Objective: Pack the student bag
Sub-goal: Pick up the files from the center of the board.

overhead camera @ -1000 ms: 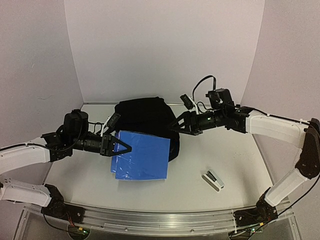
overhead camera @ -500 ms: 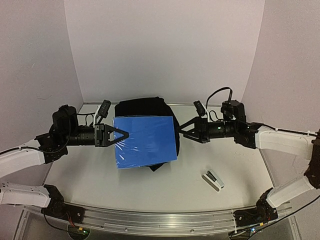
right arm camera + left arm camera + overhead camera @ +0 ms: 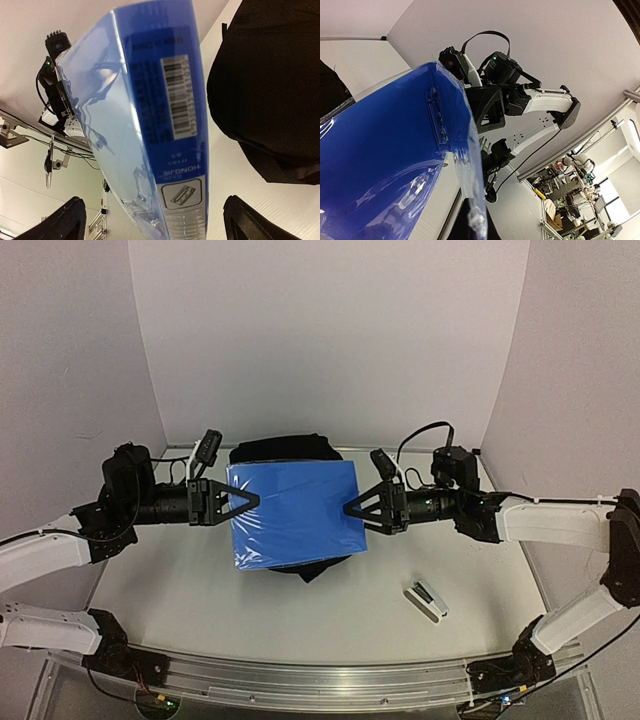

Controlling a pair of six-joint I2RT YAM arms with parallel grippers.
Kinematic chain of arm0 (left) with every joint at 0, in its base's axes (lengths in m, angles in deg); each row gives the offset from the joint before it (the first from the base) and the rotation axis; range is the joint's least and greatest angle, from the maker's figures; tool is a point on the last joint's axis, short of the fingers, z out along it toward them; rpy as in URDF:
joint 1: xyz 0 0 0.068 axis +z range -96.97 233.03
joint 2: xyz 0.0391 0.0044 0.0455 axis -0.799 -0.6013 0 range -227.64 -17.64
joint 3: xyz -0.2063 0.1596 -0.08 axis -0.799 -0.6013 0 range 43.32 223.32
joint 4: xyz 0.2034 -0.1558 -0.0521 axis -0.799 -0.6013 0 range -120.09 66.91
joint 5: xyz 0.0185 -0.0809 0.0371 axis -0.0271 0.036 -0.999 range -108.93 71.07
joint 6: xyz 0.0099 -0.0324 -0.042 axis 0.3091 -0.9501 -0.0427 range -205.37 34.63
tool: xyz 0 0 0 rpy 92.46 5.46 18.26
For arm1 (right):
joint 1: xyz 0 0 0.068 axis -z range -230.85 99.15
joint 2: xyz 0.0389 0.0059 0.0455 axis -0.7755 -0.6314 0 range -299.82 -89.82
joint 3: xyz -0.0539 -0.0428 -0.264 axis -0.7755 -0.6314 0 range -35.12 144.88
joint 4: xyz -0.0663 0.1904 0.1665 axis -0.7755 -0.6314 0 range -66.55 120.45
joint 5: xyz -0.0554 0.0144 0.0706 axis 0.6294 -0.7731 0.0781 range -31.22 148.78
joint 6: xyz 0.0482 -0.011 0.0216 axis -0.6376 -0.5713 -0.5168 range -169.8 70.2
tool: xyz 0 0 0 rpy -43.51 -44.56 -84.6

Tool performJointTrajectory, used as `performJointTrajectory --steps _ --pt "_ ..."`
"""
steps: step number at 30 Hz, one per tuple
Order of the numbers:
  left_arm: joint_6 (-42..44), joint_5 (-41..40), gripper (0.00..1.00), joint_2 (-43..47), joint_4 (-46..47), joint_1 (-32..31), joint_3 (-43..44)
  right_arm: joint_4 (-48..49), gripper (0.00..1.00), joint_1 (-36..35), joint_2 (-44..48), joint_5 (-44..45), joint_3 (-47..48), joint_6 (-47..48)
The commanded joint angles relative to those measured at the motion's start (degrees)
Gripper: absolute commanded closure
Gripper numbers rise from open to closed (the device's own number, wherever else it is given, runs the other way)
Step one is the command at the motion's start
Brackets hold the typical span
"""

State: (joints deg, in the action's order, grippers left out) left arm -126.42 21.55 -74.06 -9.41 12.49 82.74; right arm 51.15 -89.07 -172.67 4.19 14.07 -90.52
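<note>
the surface [image 3: 170,580] carries the student bag [image 3: 280,451], black and slumped at back-centre betw the two arms. only its top edge and a bit of its near side show in the top cam, bc the folder hangs in front of it. its opening isn't visible, so can't tell how far it's unzipped.

the blue folder [image 3: 293,515] (plastic case, glossy, prob film-wrapped) is up off the surface, tilted, directly over the bag. my read: it's being lined up w/ the bag's mouth so it can go in edge first.

left jaws are closed on the folder's left edge and seem to be carrying its weight. right jaws are spread wide and straddle the right edge. the right wrist cam shows a gap either side of the spine, so no grip there yet. likely they're there to steady it or guide it down.

a small white-and-black stapler-like item [image 3: 425,598] lies on the surface at the right, well apart from the bag, prob waiting its turn.

writing on the folder spine, upside down in the right wrist cam: "hongjie", "a4", a barcode (digits too small to read) and a line that looks like "made in china".
</note>
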Motion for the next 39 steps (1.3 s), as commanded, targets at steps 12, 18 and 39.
performJointTrajectory --steps 12,18,39 --pt "-1.85 0.65 1.0 -3.87 5.21 1.0 3.02 16.99 0.6 -1.0 2.14 -5.75 -0.34 -10.52" --pt "-1.63 -0.27 0.96 -5.7 2.12 2.25 3.71 17.41 0.86 -0.98 3.19 -3.55 -0.94 -11.22" --pt "23.91 -22.07 0.03 -19.54 -32.27 -0.74 19.21 -15.86 1.0 8.83 16.53 48.63 3.76 1.53"
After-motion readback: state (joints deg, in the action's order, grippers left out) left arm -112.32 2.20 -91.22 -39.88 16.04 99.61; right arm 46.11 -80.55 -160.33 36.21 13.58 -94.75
